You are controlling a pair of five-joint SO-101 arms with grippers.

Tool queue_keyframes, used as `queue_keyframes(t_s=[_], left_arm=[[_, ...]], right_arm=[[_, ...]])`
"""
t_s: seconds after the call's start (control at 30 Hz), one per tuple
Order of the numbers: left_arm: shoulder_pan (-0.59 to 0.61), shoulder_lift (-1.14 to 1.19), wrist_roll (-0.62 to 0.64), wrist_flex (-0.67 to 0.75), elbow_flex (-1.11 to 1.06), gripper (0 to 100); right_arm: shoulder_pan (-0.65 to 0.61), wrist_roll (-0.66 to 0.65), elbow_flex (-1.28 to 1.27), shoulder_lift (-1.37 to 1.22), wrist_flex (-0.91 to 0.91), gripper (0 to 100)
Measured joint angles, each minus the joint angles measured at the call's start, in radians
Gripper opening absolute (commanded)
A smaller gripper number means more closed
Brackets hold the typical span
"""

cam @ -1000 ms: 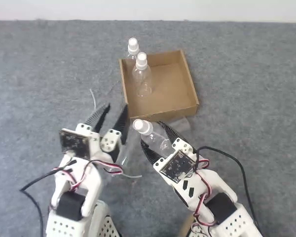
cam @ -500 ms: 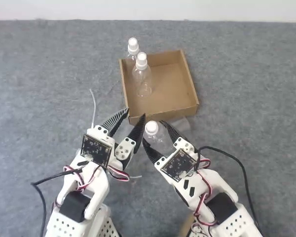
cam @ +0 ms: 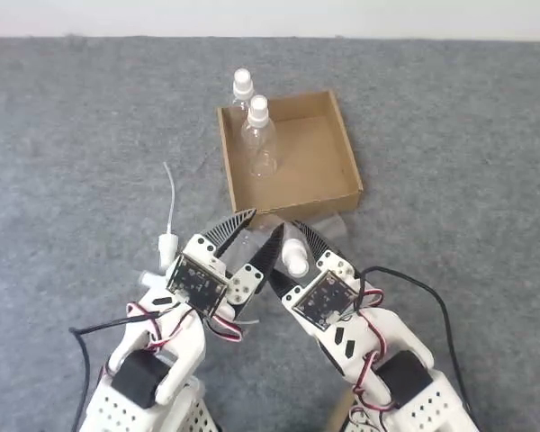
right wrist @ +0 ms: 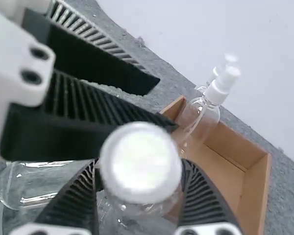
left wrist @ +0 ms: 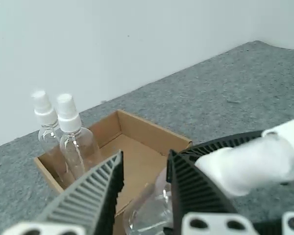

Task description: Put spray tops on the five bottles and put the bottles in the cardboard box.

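Note:
My right gripper (cam: pixel 283 247) is shut on a clear bottle whose white spray top (cam: pixel 295 258) points up at the camera; the same top (right wrist: pixel 139 161) sits between its fingers in the right wrist view. My left gripper (cam: pixel 250 238) stands open just left of that bottle, one finger close beside the top. A clear bottle (left wrist: pixel 147 210) lies on the carpet below the left gripper (left wrist: pixel 144 159). The cardboard box (cam: pixel 337 153) holds two upright topped bottles (cam: pixel 259 135). One of them (cam: pixel 242 88) stands in the box's back left corner.
A loose spray top (cam: pixel 167 243) with a long thin tube lies on the grey carpet left of the left arm. Something clear (cam: pixel 335 225) lies against the box's near wall. Open carpet spreads far left and right of the box.
The left arm has swung right, bringing its open fingers up beside the right gripper's bottle. That bottle's top has tipped back toward the right gripper. The loose spray top on the left is uncovered.

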State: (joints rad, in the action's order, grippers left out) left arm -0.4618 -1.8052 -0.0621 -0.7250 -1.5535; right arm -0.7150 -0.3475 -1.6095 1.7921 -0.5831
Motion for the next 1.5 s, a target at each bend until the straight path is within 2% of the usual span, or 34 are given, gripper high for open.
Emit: queue_keyframes(t_s=[0.27,0.57,0.9,1.07,1.5], left_arm=[[0.054,0.000,0.025,-0.002,0.006,14],[0.265,0.000,0.127,-0.011,0.071,14],[0.543,0.000,0.141,-0.011,0.066,14],[0.580,0.000,0.141,-0.012,-0.012,14],[0.672,0.000,0.144,-0.012,-0.044,14]], right_arm=[[-0.003,-0.002,0.000,0.000,0.000,0.7],[0.005,-0.002,0.000,0.000,-0.029,0.7],[0.060,-0.003,0.000,0.000,-0.029,0.7],[0.060,0.000,0.002,0.005,-0.078,0.7],[0.063,0.000,0.003,0.018,-0.103,0.6]])
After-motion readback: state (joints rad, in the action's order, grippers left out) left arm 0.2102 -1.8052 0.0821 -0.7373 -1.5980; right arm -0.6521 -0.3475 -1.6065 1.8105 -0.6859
